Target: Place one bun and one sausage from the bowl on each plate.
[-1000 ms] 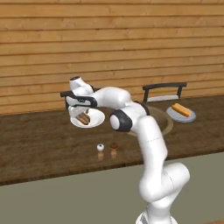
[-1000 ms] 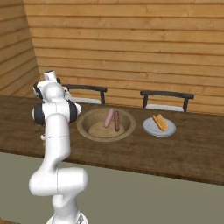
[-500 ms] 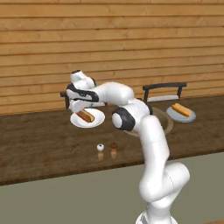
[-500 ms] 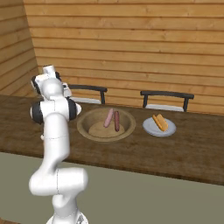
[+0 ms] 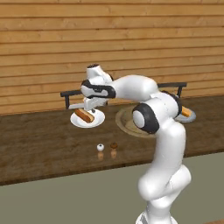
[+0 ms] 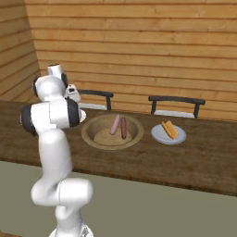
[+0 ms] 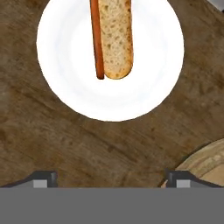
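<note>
Inspection finds the gripper (image 7: pixel 112 178) standing with its jaws wide apart and nothing between them, poised above the left plate (image 5: pixel 98 120) on the dark wooden counter (image 5: pixel 39 140). That plate carries one split bun (image 7: pixel 115 37) and no sausage, so this serving appears incomplete. The right plate (image 6: pixel 157 134), on the far side of the bowl (image 6: pixel 90 132) from the gripper, holds an orange-tan bun (image 6: pixel 169 129), with no sausage alongside it. The bowl sits between the two plates, near each, and contains two sausages (image 6: pixel 119 127) resting on a pale bun-coloured base. On present evidence the task is judged to be still unfinished: each plate has its bun, and both sausages remain to be moved from the bowl. Two small items, one white (image 5: pixel 100 147) and one brown (image 5: pixel 113 145), stand close together on the near part of the counter, well clear of the plates. Two dark chair backs (image 6: pixel 176 100) show beyond the counter's far edge, and a horizontal wooden plank wall (image 6: pixel 139 41) closes the room behind
</note>
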Robot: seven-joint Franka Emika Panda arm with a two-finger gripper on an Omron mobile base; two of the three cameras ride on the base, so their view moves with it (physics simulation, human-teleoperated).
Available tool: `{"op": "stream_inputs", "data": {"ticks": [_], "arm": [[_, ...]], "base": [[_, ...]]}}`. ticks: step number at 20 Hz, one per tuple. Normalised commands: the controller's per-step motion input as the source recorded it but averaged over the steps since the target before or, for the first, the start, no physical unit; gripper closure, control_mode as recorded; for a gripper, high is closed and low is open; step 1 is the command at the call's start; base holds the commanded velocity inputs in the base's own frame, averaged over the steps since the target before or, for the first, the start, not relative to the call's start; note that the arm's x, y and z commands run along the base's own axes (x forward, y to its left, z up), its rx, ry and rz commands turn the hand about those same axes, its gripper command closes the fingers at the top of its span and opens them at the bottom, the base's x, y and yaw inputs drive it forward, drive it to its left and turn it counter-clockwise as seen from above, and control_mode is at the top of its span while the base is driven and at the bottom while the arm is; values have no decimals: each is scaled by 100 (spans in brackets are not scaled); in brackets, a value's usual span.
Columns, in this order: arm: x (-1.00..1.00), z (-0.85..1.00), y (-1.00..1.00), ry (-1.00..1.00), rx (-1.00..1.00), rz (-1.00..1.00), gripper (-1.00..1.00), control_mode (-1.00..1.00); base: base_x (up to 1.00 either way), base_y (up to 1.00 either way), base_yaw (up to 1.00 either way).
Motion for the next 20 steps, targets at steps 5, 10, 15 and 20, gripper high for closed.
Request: {"op": "stream_inputs", "data": {"ticks": [5,10,15,20], "arm": [[-57,32,-94,-15,11,-2,-100,-100],[22,35,-93,3,4,-17,-100,-100],[60,7,-69,20,0,-23,-100,-100],[20,-28,-45,7,0,-11,-100,-100]], "base": [[0,0,0],[0,0,0],[0,0,0],[0,0,0]]}}
